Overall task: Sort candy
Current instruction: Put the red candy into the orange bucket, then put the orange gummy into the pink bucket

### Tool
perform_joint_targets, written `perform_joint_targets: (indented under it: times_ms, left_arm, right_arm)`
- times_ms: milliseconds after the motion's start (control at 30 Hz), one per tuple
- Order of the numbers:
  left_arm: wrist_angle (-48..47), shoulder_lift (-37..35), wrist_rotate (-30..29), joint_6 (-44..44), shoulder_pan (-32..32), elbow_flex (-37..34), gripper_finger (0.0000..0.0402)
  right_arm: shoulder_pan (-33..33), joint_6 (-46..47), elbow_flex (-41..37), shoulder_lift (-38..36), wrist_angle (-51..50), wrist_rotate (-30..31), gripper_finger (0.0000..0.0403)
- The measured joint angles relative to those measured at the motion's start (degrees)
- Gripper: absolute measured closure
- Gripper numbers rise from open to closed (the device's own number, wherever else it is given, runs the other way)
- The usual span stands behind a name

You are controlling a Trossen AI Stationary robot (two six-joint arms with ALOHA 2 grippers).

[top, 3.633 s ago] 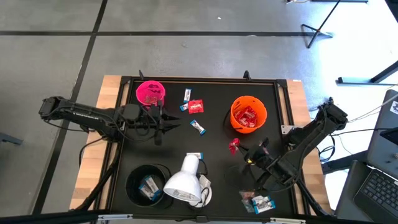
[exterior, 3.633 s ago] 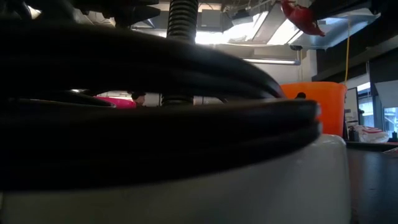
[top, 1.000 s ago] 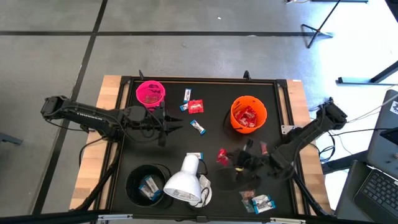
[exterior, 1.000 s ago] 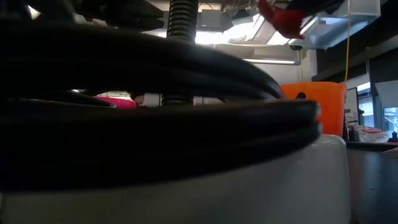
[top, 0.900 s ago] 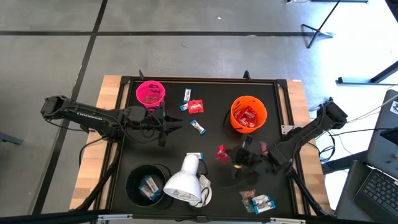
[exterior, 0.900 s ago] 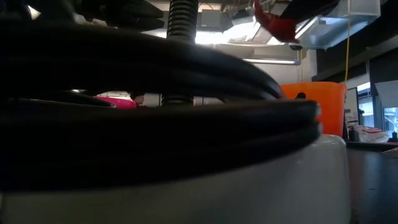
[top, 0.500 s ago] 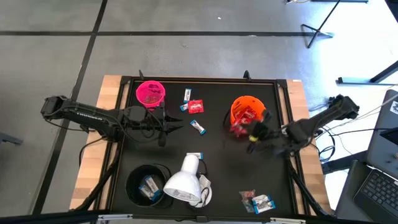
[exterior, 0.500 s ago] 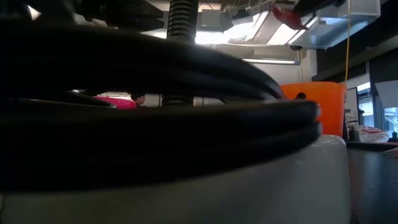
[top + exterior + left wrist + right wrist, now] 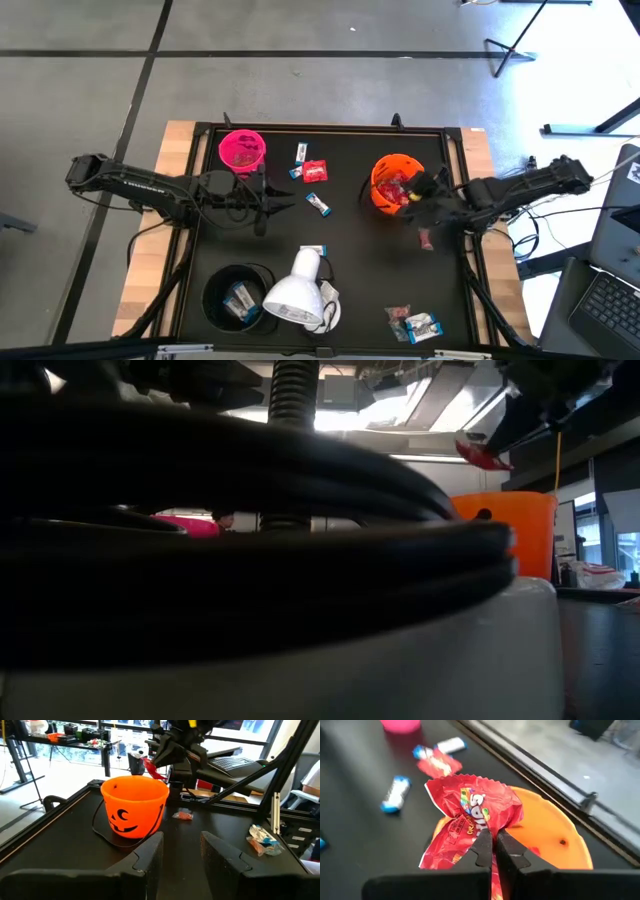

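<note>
Over the black tabletop [image 9: 340, 250], the orange cup [image 9: 398, 182] is sitting under the right end effector [image 9: 494, 846], which is pinching a red candy packet [image 9: 470, 815] by its bunched-up middle. Light and crinkly, it is likely flexing freely. Left end effector [image 9: 181, 851] is resting half-spread, empty.

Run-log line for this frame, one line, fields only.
right gripper: jaws shut on red packet | over orange cup | left gripper: idle, mid-table | phase: pre-drop

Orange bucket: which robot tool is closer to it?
Right. The right tool holds a red candy packet over the orange bucket; the left tool waits beyond, near the pink cup.
</note>
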Motion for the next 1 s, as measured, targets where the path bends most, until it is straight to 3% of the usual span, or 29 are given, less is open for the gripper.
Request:
perform_joint_targets:
  times_ms: [167, 400, 733, 833, 1000]
  left_arm:
    - [0.06, 0.00, 0.01, 0.02, 0.02, 0.00, 0.0279]
    - [0.24, 0.00, 0.00, 0.02, 0.02, 0.00, 0.0279]
    - [0.42, 0.00, -0.02, 0.00, 0.02, 0.00, 0.0279]
    - [0.42, 0.00, -0.02, -0.92, 0.02, 0.00, 0.0279]
    - [0.30, 0.00, -0.01, -1.05, 0.02, 0.00, 0.0279]
  right_arm:
    - [-2.91, -2.96, -8.18, -12.25, 11.06, -0.20, 0.0398]
    - [-4.83, 1.84, -14.43, -19.68, 12.12, -0.98, 0.0389]
    - [-4.75, 3.07, -13.37, -20.03, 11.17, -3.96, 0.0258]
    - [-4.72, 2.64, -10.62, -20.04, 9.95, -8.29, 0.0239]
    - [-4.61, 3.04, -5.91, -19.57, 9.99, -22.82, 0.0248]
